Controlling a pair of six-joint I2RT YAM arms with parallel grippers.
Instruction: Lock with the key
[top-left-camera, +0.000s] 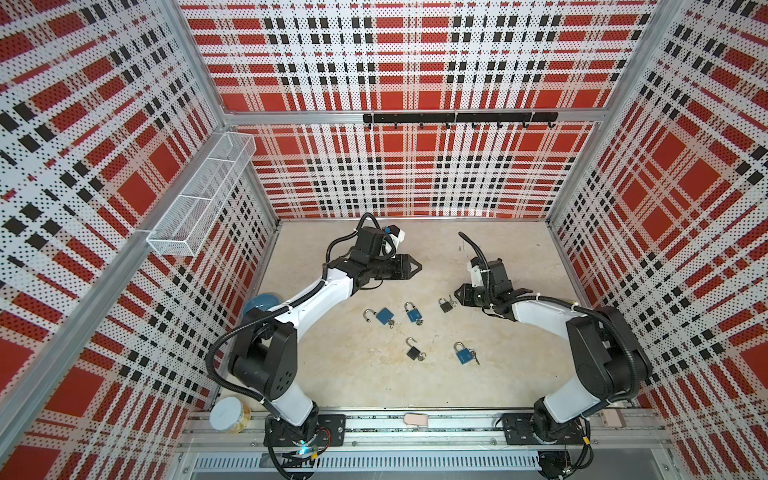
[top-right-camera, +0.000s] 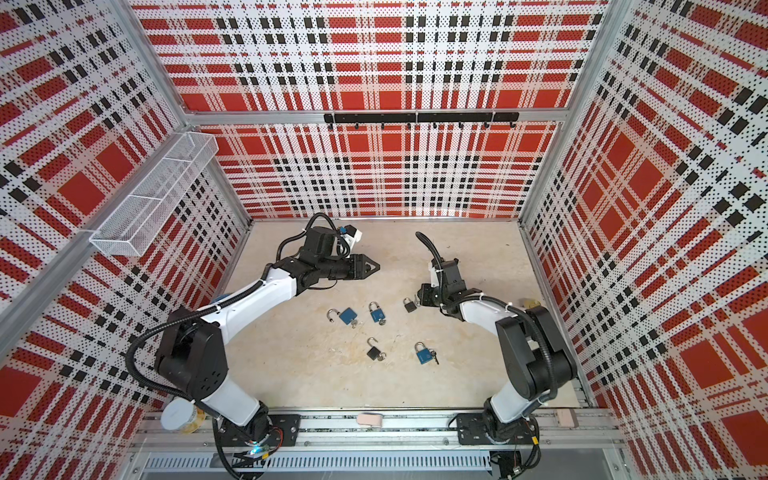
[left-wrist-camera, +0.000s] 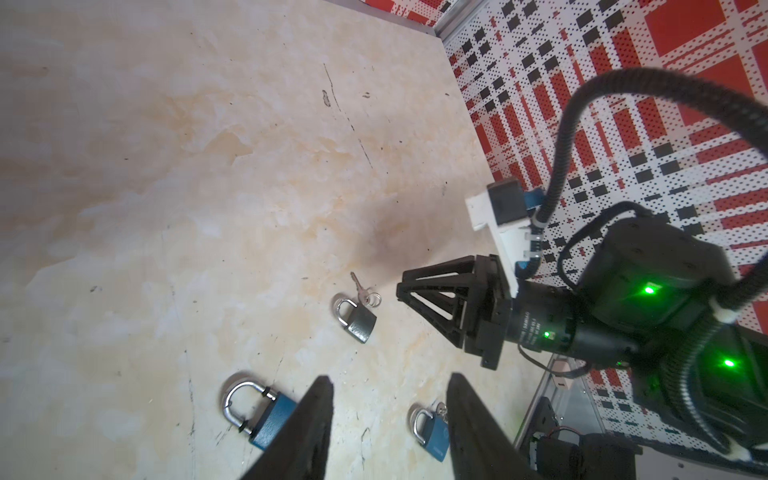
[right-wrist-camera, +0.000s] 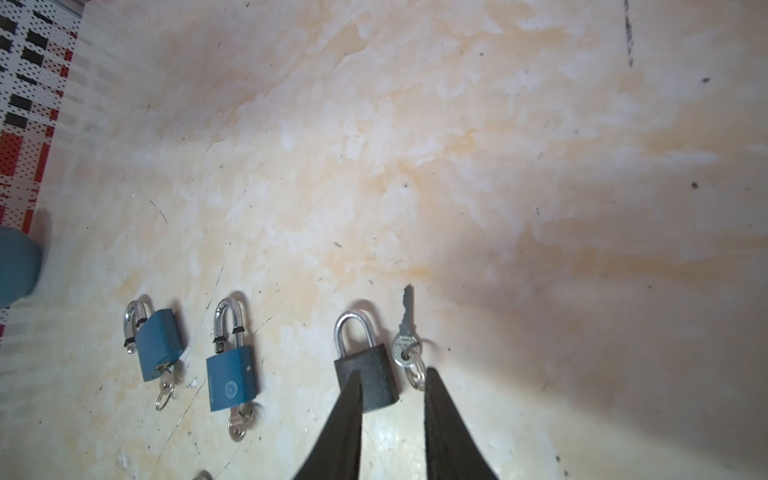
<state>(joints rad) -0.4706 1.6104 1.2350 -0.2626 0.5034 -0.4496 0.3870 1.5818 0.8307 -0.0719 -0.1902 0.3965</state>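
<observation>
A dark padlock (right-wrist-camera: 368, 370) lies flat with its shackle pushed in, also seen in both top views (top-left-camera: 445, 305) (top-right-camera: 410, 305). Its key (right-wrist-camera: 406, 328) lies loose on a ring right beside it, out of the lock. My right gripper (right-wrist-camera: 392, 372) is open just short of them, holding nothing; one fingertip overlaps the lock body and the other sits by the key ring. It also shows in a top view (top-left-camera: 456, 296). My left gripper (left-wrist-camera: 390, 377) (top-left-camera: 419, 265) hangs open and empty above the table, further back. The left wrist view shows the same lock (left-wrist-camera: 358, 320) and key (left-wrist-camera: 360, 289).
Several more padlocks lie mid-table: a blue one with its shackle swung open (top-left-camera: 385, 316), a blue one (top-left-camera: 412, 313), a black one with raised shackle (top-left-camera: 414, 352), a blue one (top-left-camera: 462, 353). A blue bowl (top-left-camera: 259, 303) sits at the left wall and a white jar (top-left-camera: 226, 414) at the front left.
</observation>
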